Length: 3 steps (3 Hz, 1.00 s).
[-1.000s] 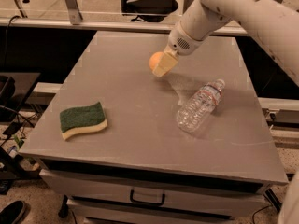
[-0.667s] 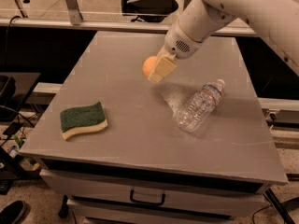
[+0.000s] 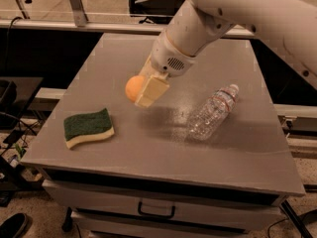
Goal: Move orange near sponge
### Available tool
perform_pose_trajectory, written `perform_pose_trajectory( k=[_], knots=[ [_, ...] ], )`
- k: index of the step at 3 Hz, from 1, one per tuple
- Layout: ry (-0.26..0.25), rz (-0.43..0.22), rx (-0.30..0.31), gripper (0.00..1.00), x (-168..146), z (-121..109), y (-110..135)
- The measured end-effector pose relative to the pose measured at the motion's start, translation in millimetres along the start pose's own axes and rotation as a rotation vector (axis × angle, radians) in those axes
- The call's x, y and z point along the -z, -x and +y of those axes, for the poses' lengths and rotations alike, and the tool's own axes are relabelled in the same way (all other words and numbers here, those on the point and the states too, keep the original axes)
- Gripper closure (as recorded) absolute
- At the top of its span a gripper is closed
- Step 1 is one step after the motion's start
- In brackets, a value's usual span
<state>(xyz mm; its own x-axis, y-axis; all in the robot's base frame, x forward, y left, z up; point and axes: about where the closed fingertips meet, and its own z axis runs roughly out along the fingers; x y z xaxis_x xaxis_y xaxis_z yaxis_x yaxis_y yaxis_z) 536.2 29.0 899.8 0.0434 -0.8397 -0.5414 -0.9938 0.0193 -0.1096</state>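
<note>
The orange (image 3: 132, 87) is a small smooth ball held between the pale fingers (image 3: 151, 91) of my gripper (image 3: 141, 90), above the grey table's middle left. The gripper is shut on it; its near finger hides the orange's right side. The sponge (image 3: 88, 127), dark green on top with a pale yellow base, lies flat on the table near the front left. The orange is up and to the right of the sponge, apart from it.
A clear plastic bottle (image 3: 213, 112) lies on its side on the table (image 3: 163, 148) to the right of the gripper. The table's front edge has a drawer with a handle (image 3: 156, 211) below. Chairs and a rail stand behind the table.
My gripper has carried the orange forward and to the left, from near the table's back middle towards the sponge. The sponge and bottle have not moved.
</note>
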Motion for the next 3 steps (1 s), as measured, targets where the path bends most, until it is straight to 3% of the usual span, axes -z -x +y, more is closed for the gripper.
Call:
perform_pose_trajectory(
  k=[2,3],
  knots=[
    [0.05,0.013,0.104,1.0,-44.6,21.3,19.6],
    [0.061,0.017,0.12,1.0,-56.0,23.3,19.3]
  ],
)
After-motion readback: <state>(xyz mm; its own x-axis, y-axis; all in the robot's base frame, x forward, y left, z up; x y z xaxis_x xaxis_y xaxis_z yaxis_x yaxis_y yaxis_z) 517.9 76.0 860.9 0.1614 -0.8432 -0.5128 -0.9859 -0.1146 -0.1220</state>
